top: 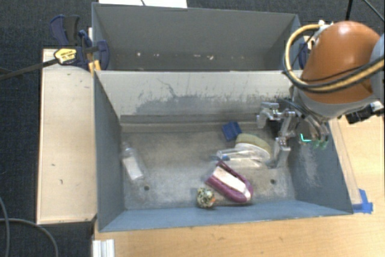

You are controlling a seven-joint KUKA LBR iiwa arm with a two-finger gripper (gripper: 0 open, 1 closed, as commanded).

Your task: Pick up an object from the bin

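My gripper [275, 135] hangs low over the right part of the bin, open, with nothing visible between its fingers. One fingertip [278, 157] is close to the bin floor. Just to its left lies a pale cream rounded thing [252, 141], with a clear plastic piece [242, 155] in front of it. A small blue block [231, 129] sits a little further left, near the back wall. In front of these lies a purple and white object [229, 185].
A small mottled ball [206, 197] rests by the front wall. A clear little bottle [132, 165] lies alone at the left. The arm with its orange cover and cables reaches in over the right rim.
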